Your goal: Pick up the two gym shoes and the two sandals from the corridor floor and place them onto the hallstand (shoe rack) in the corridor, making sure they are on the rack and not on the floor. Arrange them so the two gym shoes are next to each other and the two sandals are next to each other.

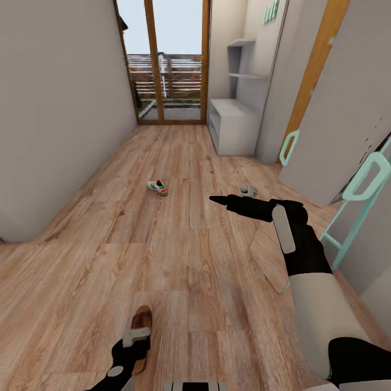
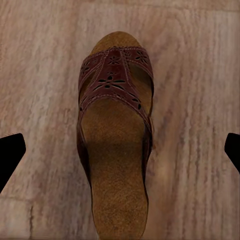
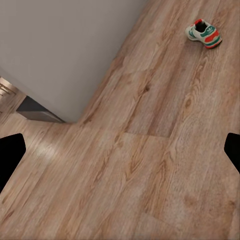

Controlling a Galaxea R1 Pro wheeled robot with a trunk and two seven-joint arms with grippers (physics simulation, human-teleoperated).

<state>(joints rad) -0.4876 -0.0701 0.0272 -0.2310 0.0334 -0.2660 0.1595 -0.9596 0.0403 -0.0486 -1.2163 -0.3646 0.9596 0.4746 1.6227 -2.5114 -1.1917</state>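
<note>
A brown sandal (image 1: 143, 321) with a tan insole lies flat on the corridor floor (image 1: 179, 255) at the near edge of the head view. My left gripper (image 1: 129, 350) hovers right over its middle. In the left wrist view the sandal (image 2: 117, 145) lies lengthwise between the wide-apart fingertips (image 2: 10, 156), so the left gripper (image 2: 120, 152) is open and apart from it. One gym shoe (image 1: 158, 187), white with green and red, stands mid-corridor, also seen as the gym shoe (image 3: 204, 33). My right gripper (image 1: 218, 200) is held out above the floor, open and empty (image 3: 120, 152). The grey hallstand (image 1: 233, 127) stands far right.
A small grey-white object (image 1: 248, 190) lies on the floor just beyond my right gripper; I cannot tell what it is. White wall (image 1: 54, 108) bounds the left. Glass doors (image 1: 174, 60) close the far end. White door panels with teal handles (image 1: 374, 174) crowd the right.
</note>
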